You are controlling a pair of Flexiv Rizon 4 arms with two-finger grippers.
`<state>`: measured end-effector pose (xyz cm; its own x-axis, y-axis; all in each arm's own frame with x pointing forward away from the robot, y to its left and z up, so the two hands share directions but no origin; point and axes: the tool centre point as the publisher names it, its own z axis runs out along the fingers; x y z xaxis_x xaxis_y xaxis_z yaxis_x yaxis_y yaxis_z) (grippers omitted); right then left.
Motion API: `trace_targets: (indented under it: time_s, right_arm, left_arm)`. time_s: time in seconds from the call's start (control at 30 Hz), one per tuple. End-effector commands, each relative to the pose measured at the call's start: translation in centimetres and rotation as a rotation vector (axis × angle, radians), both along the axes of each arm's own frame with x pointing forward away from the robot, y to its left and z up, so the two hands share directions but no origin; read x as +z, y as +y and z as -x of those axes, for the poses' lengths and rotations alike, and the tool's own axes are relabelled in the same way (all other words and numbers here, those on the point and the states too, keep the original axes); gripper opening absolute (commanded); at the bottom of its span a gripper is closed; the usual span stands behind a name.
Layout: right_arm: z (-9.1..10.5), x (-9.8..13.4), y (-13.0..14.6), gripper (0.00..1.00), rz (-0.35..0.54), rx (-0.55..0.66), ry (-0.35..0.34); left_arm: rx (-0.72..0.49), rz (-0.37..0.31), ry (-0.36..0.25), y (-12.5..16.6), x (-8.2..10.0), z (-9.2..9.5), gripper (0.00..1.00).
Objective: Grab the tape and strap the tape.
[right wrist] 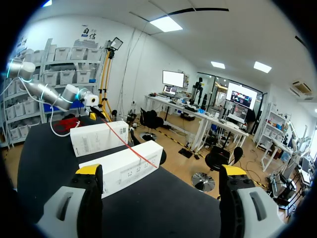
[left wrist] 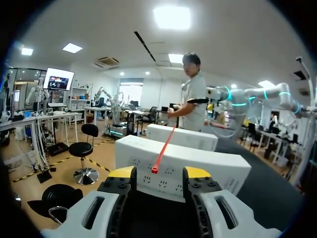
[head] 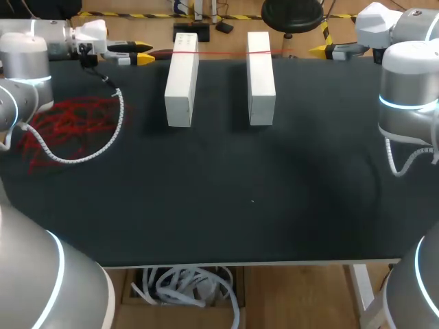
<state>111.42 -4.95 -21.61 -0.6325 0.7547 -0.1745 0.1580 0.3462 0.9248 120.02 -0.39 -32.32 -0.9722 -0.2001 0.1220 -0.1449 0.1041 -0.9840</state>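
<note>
A thin red tape (head: 219, 52) lies straight across the far ends of two white boxes, the left box (head: 182, 82) and the right box (head: 260, 79). My left gripper (head: 143, 53) sits at the table's far left, level with the tape. In the left wrist view the tape (left wrist: 166, 141) ends between the fingertips of my left gripper (left wrist: 158, 173), with a gap on each side. My right gripper (head: 322, 49) stands wide open past the right box. In the right wrist view the tape (right wrist: 129, 144) ends just ahead of my right gripper (right wrist: 161, 171), untouched.
A tangled heap of red tape (head: 68, 127) lies on the dark table (head: 226, 205) at the left, with a white coiled cable (head: 103, 147) from my left arm hanging over it. The table's wide front part holds nothing else.
</note>
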Motion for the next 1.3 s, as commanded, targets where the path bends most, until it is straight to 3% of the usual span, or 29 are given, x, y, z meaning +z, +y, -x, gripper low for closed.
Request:
trace_targets:
  time_s: [0.03, 0.83, 0.9, 1.03, 1.3]
  right_arm:
    - [0.0, 0.0, 0.0, 1.00, 0.000, 0.000, 0.000]
    - [0.0, 0.0, 0.0, 1.00, 0.000, 0.000, 0.000]
    - [0.0, 0.0, 0.0, 1.00, 0.000, 0.000, 0.000]
    - [0.0, 0.0, 0.0, 1.00, 0.000, 0.000, 0.000]
    - [0.0, 0.0, 0.0, 1.00, 0.000, 0.000, 0.000]
  left_arm:
    - [-0.038, 0.009, 0.001, 0.0, -0.5, -0.5, 0.40]
    - [-0.048, 0.018, 0.013, -0.6, -0.9, -0.4, 0.30]
    - [-0.048, 0.017, 0.012, -0.6, -0.8, -0.4, 0.12]
    - [-0.053, 0.019, 0.008, -0.8, -0.7, -0.4, 0.25]
    - [-0.065, 0.021, 0.006, -1.2, -0.4, -0.2, 0.27]
